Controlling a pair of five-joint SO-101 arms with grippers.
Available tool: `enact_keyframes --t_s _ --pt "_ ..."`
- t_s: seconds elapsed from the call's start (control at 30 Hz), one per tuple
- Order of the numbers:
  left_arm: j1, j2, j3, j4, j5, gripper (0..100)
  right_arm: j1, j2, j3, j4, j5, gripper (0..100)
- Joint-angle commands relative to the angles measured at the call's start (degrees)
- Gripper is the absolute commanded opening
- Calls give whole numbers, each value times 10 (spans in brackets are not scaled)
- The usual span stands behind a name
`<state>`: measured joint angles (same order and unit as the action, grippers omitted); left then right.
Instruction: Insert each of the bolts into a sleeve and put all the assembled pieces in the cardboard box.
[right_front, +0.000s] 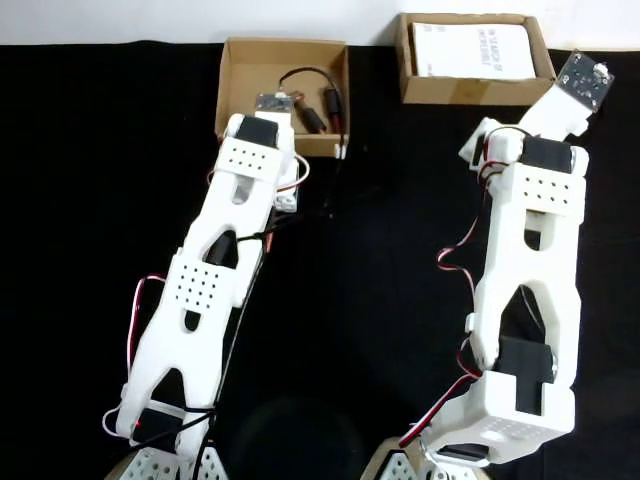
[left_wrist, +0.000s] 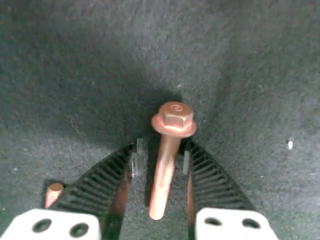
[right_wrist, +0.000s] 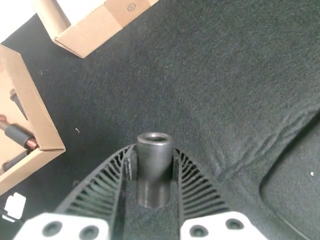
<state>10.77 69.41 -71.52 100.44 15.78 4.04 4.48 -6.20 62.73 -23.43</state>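
Bolt (left_wrist: 173, 122) sits lower centre between the parted jaws of the left gripper (left_wrist: 161, 146); close squarely on its shank. The right gripper (right_wrist: 154, 152) pinches the sleeve (right_wrist: 154, 172).

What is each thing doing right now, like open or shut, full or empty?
left gripper, open, fingers either side of the bolt
bolt, bare, not in a sleeve
right gripper, shut on the sleeve
sleeve, held, hole empty
cardboard box, open-topped, assembled pieces inside
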Motion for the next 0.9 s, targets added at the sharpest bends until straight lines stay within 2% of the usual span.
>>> enact_keyframes --t_s 0.0,0.1,0.17,0.23,0.37,0.43,0.53,0.7,0.8,0.87 --pt "15 -2 9 1 3 112 1 -38 -1 -9 0 7" --pt "15 -2 10 -17 2 10 1 -39 -5 -9 1 7" --pt "15 -5 9 -30 -2 11 -15 -40 -7 -9 17 8" --pt "15 -11 -1 -32 -3 7 -36 -44 -2 -2 79 8" --pt "27 -77 -91 17 -4 7 -77 -95 -7 74 181 8" --pt "36 -141 -124 17 -12 7 -95 -145 -3 112 201 8" --pt "65 -245 -131 17 -63 7 -104 -234 -2 153 210 8" --pt "85 -415 -56 17 -84 7 -103 -386 0 205 209 8" --pt "83 -529 27 17 -88 7 -104 -469 1 251 210 8" --pt "84 -607 98 17 -115 7 -104 -522 21 273 210 8"
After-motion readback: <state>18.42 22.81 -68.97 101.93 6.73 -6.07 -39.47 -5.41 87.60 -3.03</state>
